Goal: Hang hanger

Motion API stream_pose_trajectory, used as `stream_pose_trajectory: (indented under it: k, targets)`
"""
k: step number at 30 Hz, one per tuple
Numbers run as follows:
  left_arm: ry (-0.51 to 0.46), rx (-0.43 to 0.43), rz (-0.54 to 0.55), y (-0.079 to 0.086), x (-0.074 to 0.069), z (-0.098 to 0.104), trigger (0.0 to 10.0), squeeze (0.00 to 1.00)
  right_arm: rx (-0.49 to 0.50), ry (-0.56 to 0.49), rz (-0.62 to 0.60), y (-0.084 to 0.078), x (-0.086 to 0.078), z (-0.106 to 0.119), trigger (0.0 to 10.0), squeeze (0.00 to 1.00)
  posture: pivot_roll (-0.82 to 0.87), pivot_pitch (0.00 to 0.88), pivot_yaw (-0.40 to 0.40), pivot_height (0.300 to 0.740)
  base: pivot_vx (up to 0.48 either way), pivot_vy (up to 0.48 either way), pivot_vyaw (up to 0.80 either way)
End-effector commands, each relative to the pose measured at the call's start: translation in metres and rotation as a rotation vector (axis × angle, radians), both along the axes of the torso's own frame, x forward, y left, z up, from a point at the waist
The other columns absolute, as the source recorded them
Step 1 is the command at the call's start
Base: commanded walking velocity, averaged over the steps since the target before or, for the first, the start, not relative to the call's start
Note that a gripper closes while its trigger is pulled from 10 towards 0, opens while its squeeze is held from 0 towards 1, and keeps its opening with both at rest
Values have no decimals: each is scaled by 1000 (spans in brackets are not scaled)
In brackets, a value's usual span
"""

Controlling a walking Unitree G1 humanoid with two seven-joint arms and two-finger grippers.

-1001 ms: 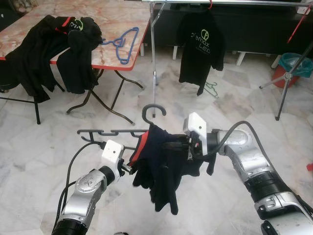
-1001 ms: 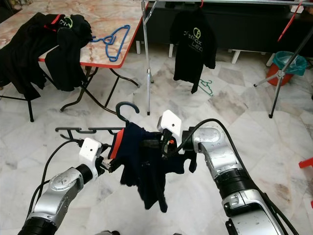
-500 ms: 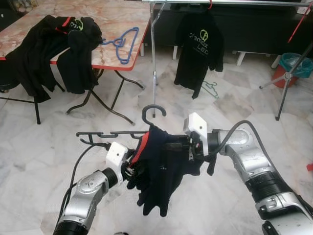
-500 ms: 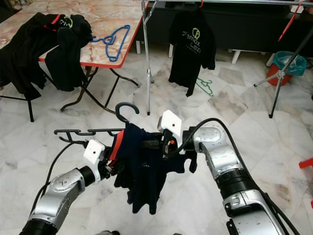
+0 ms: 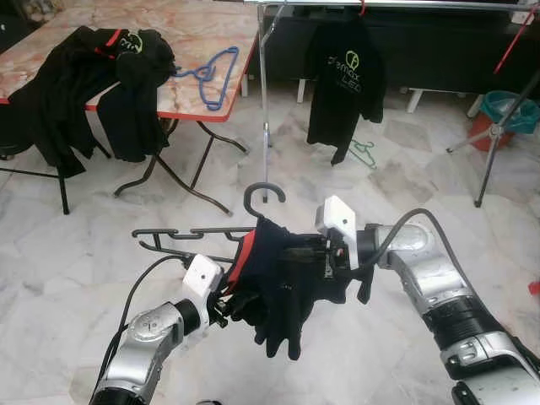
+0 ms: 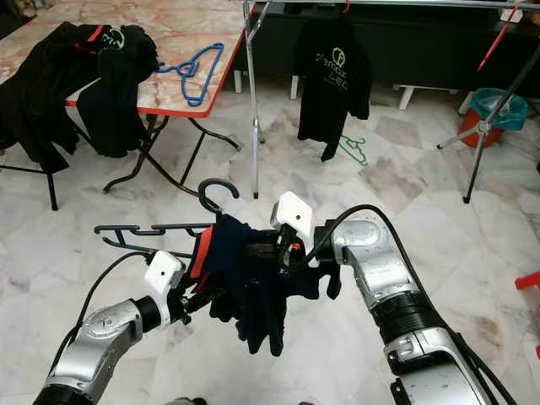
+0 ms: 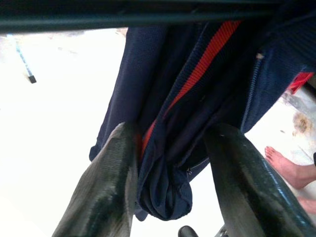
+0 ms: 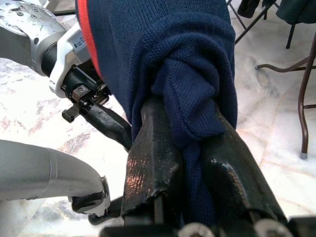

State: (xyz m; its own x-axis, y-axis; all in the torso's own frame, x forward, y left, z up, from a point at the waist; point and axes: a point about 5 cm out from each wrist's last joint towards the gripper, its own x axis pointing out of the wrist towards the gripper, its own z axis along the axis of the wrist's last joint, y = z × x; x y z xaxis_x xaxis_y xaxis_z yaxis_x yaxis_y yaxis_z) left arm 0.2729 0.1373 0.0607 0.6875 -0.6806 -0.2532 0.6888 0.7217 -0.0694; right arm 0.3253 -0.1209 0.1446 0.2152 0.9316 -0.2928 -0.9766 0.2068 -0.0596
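The black hanger (image 5: 198, 232) is held in mid-air between the two arms, its bar lying level left to right and its hook (image 5: 263, 193) curling up at twelve o'clock. A navy garment with a red stripe (image 5: 283, 283) is bunched over its right half and sags toward six o'clock. The right wrist view shows what the head views hide: the right gripper (image 8: 190, 148) is clamped tight on a twisted fold of that cloth. The left wrist view shows the left gripper (image 7: 170, 163) with fingers (image 7: 106, 182) spread, straddling the hanging cloth, and a person's bare foot (image 7: 291, 168) on the floor. Beyond, at one o'clock, a black T-shirt (image 5: 346, 76) hangs from a rail (image 5: 396, 5); at ten o'clock stands a table (image 5: 202, 34).
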Motion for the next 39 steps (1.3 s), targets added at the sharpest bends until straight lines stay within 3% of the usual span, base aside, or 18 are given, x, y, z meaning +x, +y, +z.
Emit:
stream_pose_trajectory:
  k: [1,2,4,5,12,13,14,15,16,39]
  targets:
    - [6,18,-9,-1,-3,-1,1961,0,20,-15,17,3,-1,4,10000,0,20,112,-27,740,0,0,0]
    - [6,28,-1,0,-2,-2,7490,0,20,-15,20,4,-1,5,10000,0,19,112,-27,740,0,0,0]
    - [8,28,3,0,-2,-3,7490,0,19,-15,21,4,-2,4,10000,0,19,112,-27,740,0,0,0]
    - [9,30,10,1,-1,-3,10000,0,16,-15,21,4,-2,4,10000,0,16,112,-28,740,0,0,0]
    - [24,46,41,1,1,-10,10000,0,13,-14,19,3,-2,4,10000,0,12,114,-27,740,0,0,0]
    - [25,42,44,1,1,-10,4745,0,13,-14,18,3,-2,4,10000,0,13,114,-27,740,0,0,0]
    - [25,42,45,1,1,-10,4745,0,13,-14,17,2,-2,3,10000,0,13,114,-27,740,0,0,0]
    - [19,48,56,2,1,-10,1765,0,12,-14,16,2,-2,3,10000,0,15,114,-27,740,0,0,0]
    - [20,46,61,3,1,-10,0,0,12,-14,17,2,-2,3,10000,0,15,114,-27,740,0,0,0]
    - [20,36,67,4,1,-13,0,0,8,-19,3,3,0,3,10000,0,19,115,-27,740,0,0,0]
